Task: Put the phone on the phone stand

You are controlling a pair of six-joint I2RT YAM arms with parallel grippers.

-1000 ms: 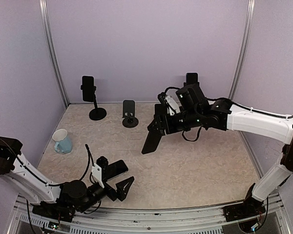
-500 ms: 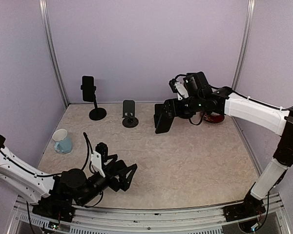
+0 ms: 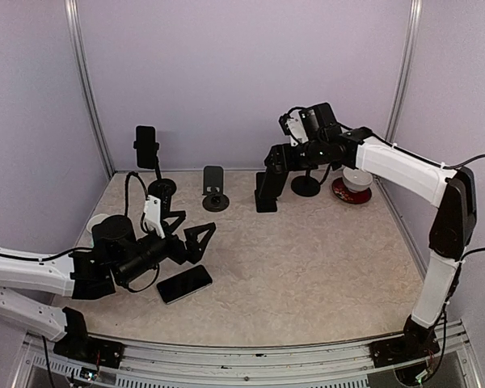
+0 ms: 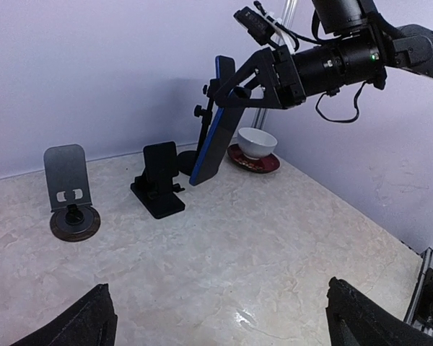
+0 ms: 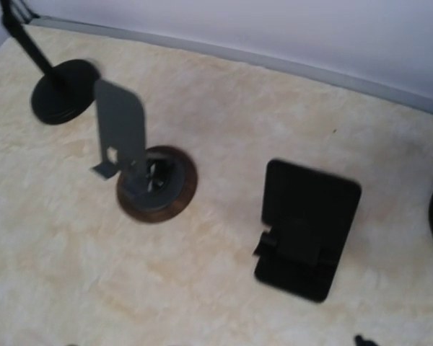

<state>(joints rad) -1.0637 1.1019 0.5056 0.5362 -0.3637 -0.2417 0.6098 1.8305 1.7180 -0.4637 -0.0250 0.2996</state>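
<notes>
The right arm (image 3: 400,167) is holding the phone (image 4: 211,137) clamped in its jaws, long axis steeply tilted, lower end hanging just beside the black stand (image 4: 159,180) on the worktop (image 4: 274,245); the left arm (image 3: 28,272), jaws gaping empty, is hovering well apart.

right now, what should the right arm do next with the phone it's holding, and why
Probably ease the phone down and across onto the black stand. The right tool holds it tilted in the air, with its lower end near the stand. The stand is bare, and the right wrist view shows it just below.
</notes>
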